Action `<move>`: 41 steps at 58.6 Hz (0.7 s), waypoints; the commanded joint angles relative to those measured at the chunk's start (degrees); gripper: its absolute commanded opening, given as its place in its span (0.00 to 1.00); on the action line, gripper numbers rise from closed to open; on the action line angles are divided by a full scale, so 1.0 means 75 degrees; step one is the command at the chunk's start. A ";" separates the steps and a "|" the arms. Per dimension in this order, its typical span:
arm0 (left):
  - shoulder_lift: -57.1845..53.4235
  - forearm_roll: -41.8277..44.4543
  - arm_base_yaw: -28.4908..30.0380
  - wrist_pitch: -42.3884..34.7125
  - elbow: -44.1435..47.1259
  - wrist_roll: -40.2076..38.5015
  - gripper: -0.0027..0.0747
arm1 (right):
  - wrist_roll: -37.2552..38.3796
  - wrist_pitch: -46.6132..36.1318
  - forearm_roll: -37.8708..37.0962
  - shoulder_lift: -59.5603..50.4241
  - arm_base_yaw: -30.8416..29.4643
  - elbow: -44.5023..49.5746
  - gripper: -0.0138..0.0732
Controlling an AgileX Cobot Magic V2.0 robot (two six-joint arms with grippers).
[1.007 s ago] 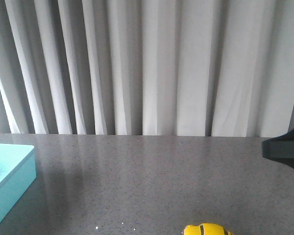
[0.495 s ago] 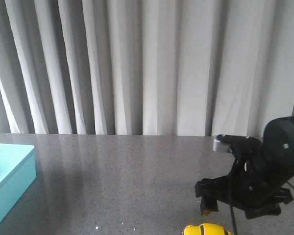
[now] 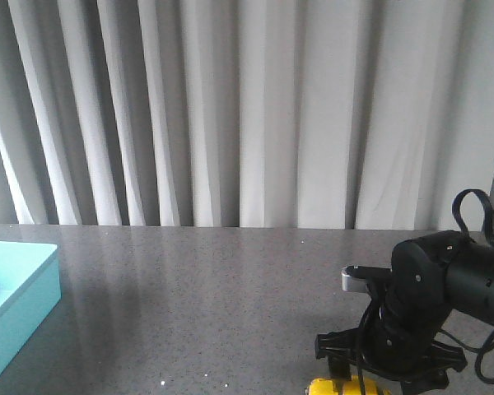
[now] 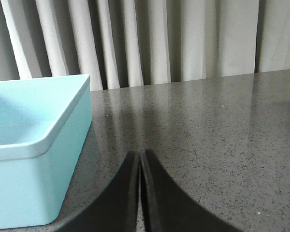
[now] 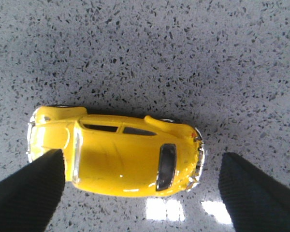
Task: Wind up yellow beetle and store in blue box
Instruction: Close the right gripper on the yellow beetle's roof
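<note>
At the left edge of the grey speckled bench (image 3: 198,288) stands the blue box (image 3: 16,304), open-topped, with a paler rounded rim; the part of its inside that the left wrist view takes in shows only bare turquoise walls and floor. Just beside one corner of that box (image 4: 34,159) the left gripper (image 4: 139,166) hangs low over the bench, its two dark jaws pressed together with nothing between them. Well apart from the box, at the near right of the bench, lies the yellow beetle (image 3: 336,387), a glossy toy car resting on its wheels (image 5: 118,154). Above it the right gripper (image 5: 140,183) points straight down, its jaws spread wide, one fingertip (image 5: 31,188) over the car's one end and the other beyond its opposite end. Pale pleated curtains (image 3: 247,107) hang behind the bench.
</note>
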 commanded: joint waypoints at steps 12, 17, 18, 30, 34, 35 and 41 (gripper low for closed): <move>-0.0057 -0.0028 -0.0056 -0.0507 -0.0111 -0.0070 0.03 | 0.0001 -0.0074 -0.0103 0.0012 -0.0040 -0.0240 0.80; -0.0057 -0.0028 -0.0056 -0.0507 -0.0111 -0.0070 0.03 | 0.0001 -0.0036 -0.0239 0.0065 -0.0040 -0.0240 0.75; -0.0057 -0.0028 -0.0056 -0.0507 -0.0111 -0.0070 0.03 | 0.0001 -0.0024 -0.0270 0.0072 -0.0040 -0.0240 0.74; -0.0057 -0.0028 -0.0056 -0.0507 -0.0111 -0.0070 0.03 | 0.0001 0.0372 -0.0695 0.0081 -0.0050 -0.0240 0.58; -0.0057 -0.0028 -0.0056 -0.0507 -0.0111 -0.0070 0.03 | -0.0037 0.0565 -0.0923 0.0081 -0.0050 -0.0240 0.53; -0.0057 -0.0028 -0.0056 -0.0507 -0.0111 -0.0070 0.03 | -0.0036 0.0608 -0.0974 0.0081 -0.0061 -0.0240 0.53; -0.0057 -0.0028 -0.0056 -0.0507 -0.0111 -0.0070 0.03 | -0.0036 0.0896 -0.1313 0.0123 -0.0061 -0.0240 0.48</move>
